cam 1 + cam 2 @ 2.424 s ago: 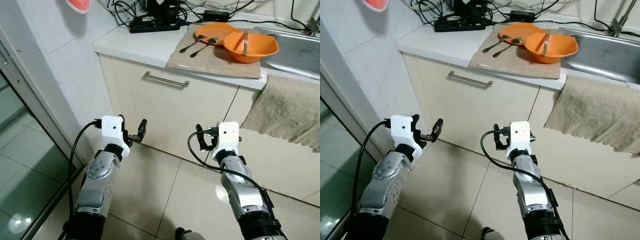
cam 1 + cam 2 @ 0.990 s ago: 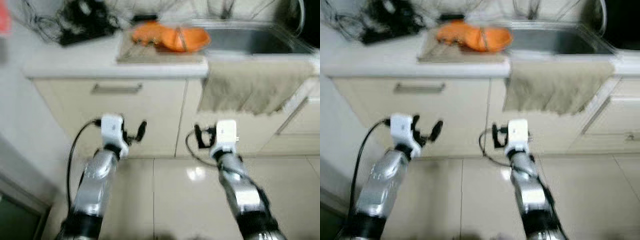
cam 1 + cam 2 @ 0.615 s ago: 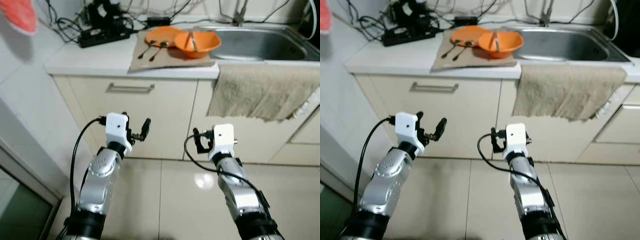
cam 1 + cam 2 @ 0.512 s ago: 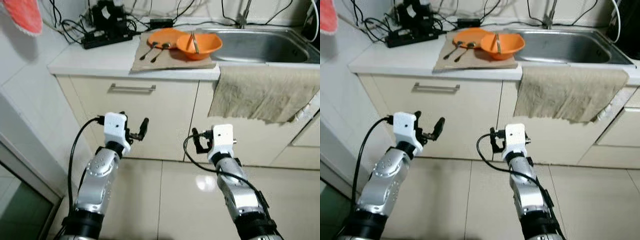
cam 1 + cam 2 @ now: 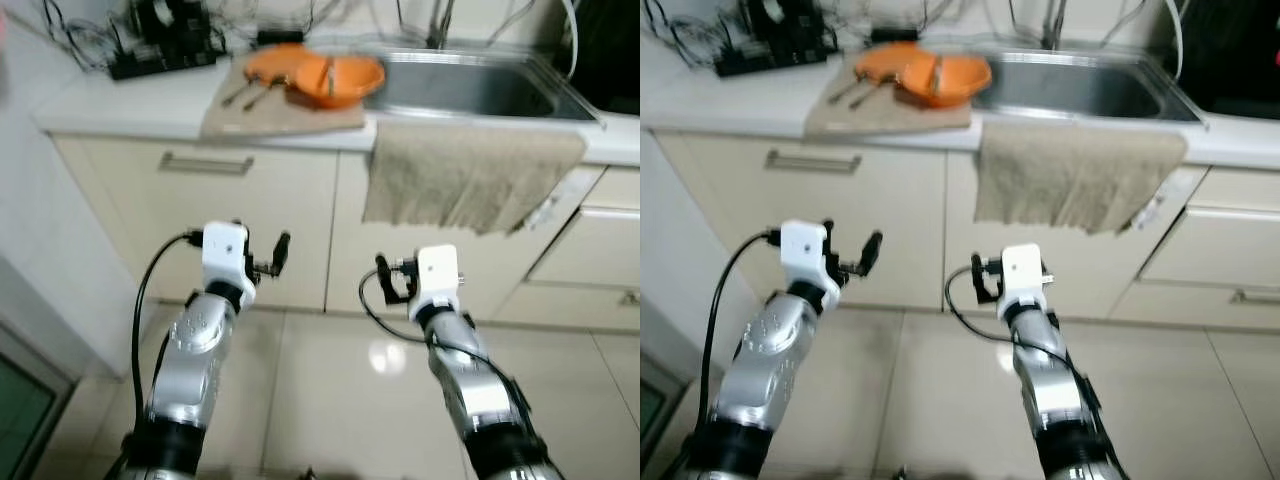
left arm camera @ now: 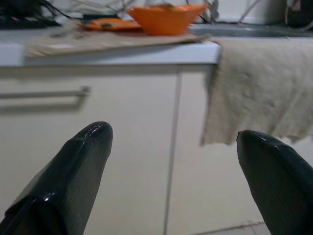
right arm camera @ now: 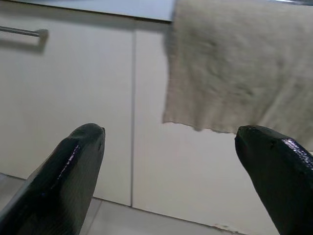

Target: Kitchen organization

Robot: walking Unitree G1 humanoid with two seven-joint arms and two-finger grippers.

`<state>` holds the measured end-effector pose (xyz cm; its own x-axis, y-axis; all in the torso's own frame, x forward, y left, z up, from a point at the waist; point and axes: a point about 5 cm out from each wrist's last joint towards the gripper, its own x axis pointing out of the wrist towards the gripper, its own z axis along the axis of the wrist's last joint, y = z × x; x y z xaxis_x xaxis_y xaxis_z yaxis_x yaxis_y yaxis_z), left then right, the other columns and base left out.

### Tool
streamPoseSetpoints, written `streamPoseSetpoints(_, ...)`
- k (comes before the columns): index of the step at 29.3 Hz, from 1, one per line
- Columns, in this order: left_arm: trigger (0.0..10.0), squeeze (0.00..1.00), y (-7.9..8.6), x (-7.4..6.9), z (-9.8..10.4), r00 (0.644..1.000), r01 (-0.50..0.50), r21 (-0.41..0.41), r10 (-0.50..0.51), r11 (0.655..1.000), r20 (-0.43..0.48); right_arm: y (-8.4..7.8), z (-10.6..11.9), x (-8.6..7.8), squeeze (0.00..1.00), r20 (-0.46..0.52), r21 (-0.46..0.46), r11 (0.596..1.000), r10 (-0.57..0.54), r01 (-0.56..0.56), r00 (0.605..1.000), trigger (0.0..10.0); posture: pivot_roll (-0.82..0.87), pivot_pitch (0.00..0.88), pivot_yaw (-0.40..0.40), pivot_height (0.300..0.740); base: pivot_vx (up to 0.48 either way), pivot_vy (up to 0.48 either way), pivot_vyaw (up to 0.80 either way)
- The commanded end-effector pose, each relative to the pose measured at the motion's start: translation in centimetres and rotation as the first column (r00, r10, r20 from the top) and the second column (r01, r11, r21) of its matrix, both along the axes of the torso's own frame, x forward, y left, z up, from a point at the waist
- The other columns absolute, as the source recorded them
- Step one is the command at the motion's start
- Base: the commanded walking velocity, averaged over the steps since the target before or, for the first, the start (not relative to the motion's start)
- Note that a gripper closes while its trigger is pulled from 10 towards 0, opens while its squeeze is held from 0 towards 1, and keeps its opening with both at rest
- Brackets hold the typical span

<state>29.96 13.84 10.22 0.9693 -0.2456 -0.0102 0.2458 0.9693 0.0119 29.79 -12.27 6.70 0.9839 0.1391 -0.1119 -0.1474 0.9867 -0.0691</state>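
Note:
An orange bowl (image 5: 337,80) holding a utensil and an orange plate (image 5: 270,58) sit on a tan mat (image 5: 285,112) on the white counter, with spoons (image 5: 245,95) beside them. To their right is a steel sink (image 5: 470,90). A beige towel (image 5: 465,180) hangs over the counter edge below it. My left gripper (image 5: 268,255) and right gripper (image 5: 390,280) hover low before the cabinet fronts, both open and holding nothing. The left wrist view looks between the fingertips (image 6: 85,147) at the bowl (image 6: 166,17). In the right wrist view the towel (image 7: 234,68) hangs ahead.
A drawer with a bar handle (image 5: 207,163) is under the mat. Black cables and a power strip (image 5: 160,50) lie at the counter's back left. More drawers (image 5: 600,250) stand at the right. Glossy tiled floor (image 5: 330,400) spreads under my arms.
The whole picture has shifted left, so the camera has turned right and more of the sink and right drawers shows. Both arms keep the same pose.

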Motion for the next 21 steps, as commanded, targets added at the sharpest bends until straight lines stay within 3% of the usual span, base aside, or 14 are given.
streamPoseSetpoints(1,10.0,0.0,-0.6,0.0,-0.2,1.0,0.005,0.021,-0.005,1.0,-0.006,-0.7,0.0,0.1,0.0,0.001,-0.017,1.0,-0.009,0.009,1.0,10.0,0.05,0.0,0.026,0.74,0.0,0.0,0.0)
streamPoseSetpoints(3,10.0,0.0,-0.5,0.1,-0.4,1.0,-0.017,0.062,0.017,0.998,-0.007,-0.7,0.0,0.1,0.0,-0.001,-0.017,1.0,-0.007,0.007,1.0,10.0,0.05,0.0,0.027,0.74,0.0,0.0,0.0)
streamPoseSetpoints(4,10.0,0.0,-0.6,0.0,-0.2,1.0,-0.006,0.04,0.006,0.999,0.017,-0.6,-0.1,0.0,0.0,-0.001,-0.017,1.0,-0.006,0.006,1.0,10.0,0.05,0.0,0.027,0.74,0.0,0.0,0.0)
streamPoseSetpoints(5,10.0,0.1,-0.7,0.0,0.0,1.0,0.006,0.027,-0.007,1.0,0.015,-0.6,-0.1,0.1,0.0,-0.001,-0.017,1.0,-0.006,0.006,1.0,10.0,0.04,0.0,0.027,0.74,0.0,0.0,0.0)
streamPoseSetpoints(8,10.0,0.01,-0.7,0.1,0.6,0.999,-0.001,0.028,0.0,1.0,0.048,-0.5,0.2,0.1,0.0,0.019,-0.031,1.0,-0.002,0.003,1.0,10.0,0.04,0.0,0.028,0.74,0.285,0.0,0.0)
streamPoseSetpoints(12,10.0,0.0,-1.0,0.3,1.8,0.996,-0.004,0.006,0.004,1.0,0.089,-0.7,2.0,0.3,0.0,0.135,-0.06,0.998,-0.018,0.026,0.991,10.0,0.04,0.0,0.029,0.74,0.48,0.0,0.0)
streamPoseSetpoints(14,10.0,0.0,-1.1,0.6,3.2,0.991,-0.005,-0.027,0.009,1.0,0.135,-1.1,4.2,0.7,0.0,0.24,-0.068,0.996,-0.046,0.065,0.97,10.0,0.04,0.0,0.033,0.74,0.48,0.0,0.0)
streamPoseSetpoints(19,10.0,0.0,-0.9,1.3,4.2,0.991,-0.008,-0.059,0.015,0.998,0.134,-1.7,6.2,1.4,0.0,0.286,-0.064,0.994,-0.066,0.088,0.956,10.0,0.03,0.0,0.04,0.74,0.48,0.0,0.0)
streamPoseSetpoints(21,10.0,0.0,-1.1,2.0,4.4,0.996,0.015,-0.052,-0.01,0.999,0.093,-2.0,7.3,1.9,0.0,0.303,-0.047,0.995,-0.069,0.087,0.95,10.0,0.03,0.0,0.043,0.74,0.48,0.0,0.0)
